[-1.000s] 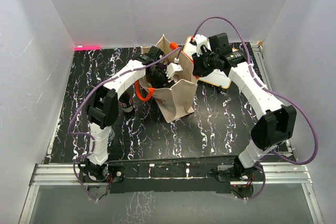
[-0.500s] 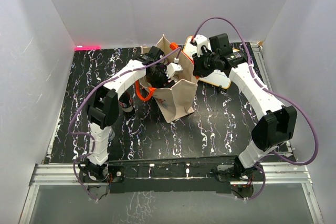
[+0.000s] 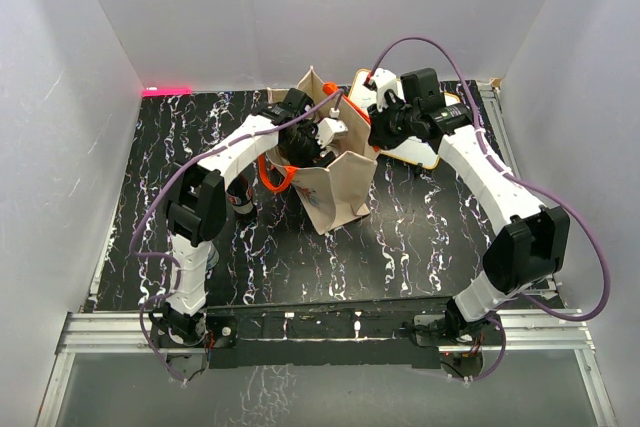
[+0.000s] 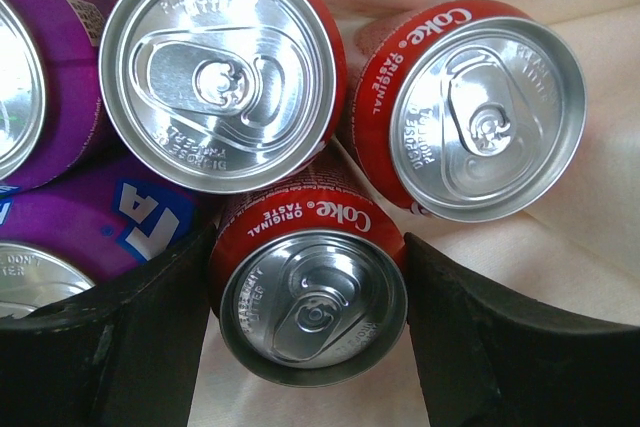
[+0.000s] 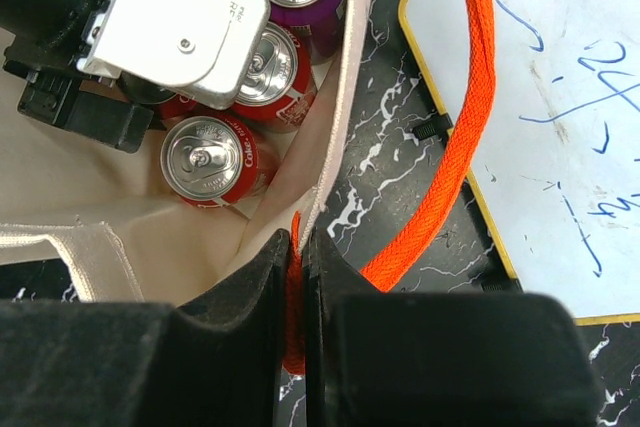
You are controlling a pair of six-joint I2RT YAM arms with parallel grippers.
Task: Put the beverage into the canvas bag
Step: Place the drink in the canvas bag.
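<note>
The canvas bag (image 3: 335,192) stands open mid-table, its beige lining (image 4: 600,147) under several cans. My left gripper (image 3: 300,142) reaches down into the bag. In the left wrist view its gripper (image 4: 310,337) has a red Coke can (image 4: 312,302), the beverage, upright between the black fingers (image 4: 140,347), which touch both sides with no gap showing. Two more Coke cans (image 4: 222,67) (image 4: 480,107) and purple cans (image 4: 40,67) stand beside it. My right gripper (image 5: 297,237) is shut on the bag's rim and orange strap (image 5: 470,117), holding the mouth open (image 3: 345,112).
A whiteboard with a yellow rim (image 3: 425,147) (image 5: 560,97) lies right of the bag under the right arm. A dark bottle (image 3: 240,197) stands on the black marbled table by the left arm. White walls close in the table on three sides.
The right gripper has stayed in place on the bag rim. The left gripper stays down in the bag; its jaws have eased a little wider.
</note>
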